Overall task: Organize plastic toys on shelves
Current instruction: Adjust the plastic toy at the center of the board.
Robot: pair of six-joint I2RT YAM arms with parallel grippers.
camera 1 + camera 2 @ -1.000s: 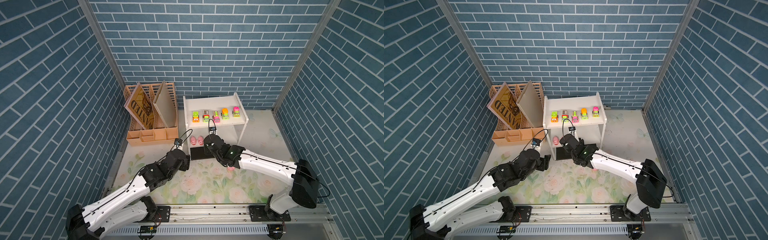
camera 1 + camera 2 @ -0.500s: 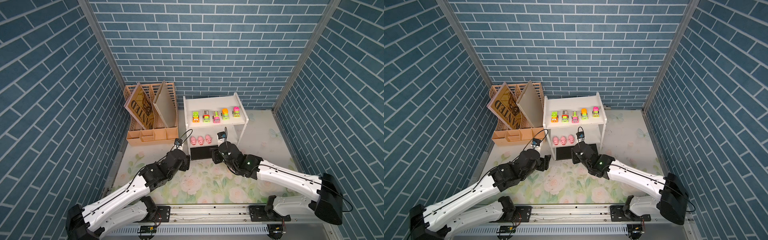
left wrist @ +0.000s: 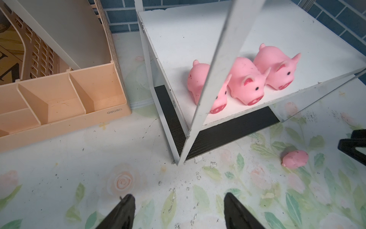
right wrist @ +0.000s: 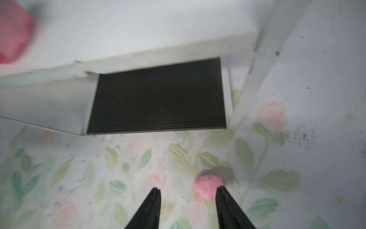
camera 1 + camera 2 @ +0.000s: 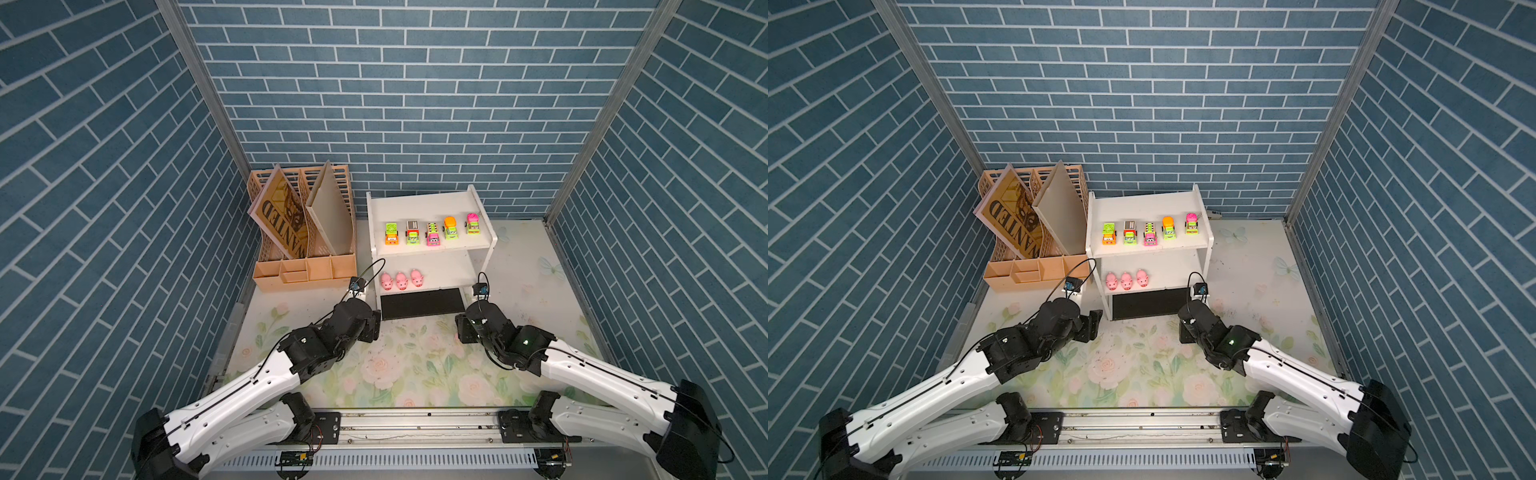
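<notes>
Pigs (image 5: pixel 401 280): 3 small, round, pink, in a row at left end of mid board of shelves (image 5: pixel 424 203). 4th pig (image 4: pixel 207 188) lies on floral surface (image 5: pixel 415 365), just by right pincer (image 4: pixel 188 189), part open, empty. Left pincer (image 3: pixel 178 196) open, empty.

Hanging low, left pincer (image 3: pixel 178 200) holds jaws apart; right pincer (image 4: pixel 187 190) likewise.

Peach organizer (image 5: pixel 303 284) holds a WANTED sign (image 5: pixel 280 218), perhaps cardboard.

Five trucks (image 5: pixel 432 239) atop shelves (image 5: pixel 419 203); three pigs (image 5: pixel 401 281) middle board; fourth pig (image 3: pixel 295 159) outside.
</notes>
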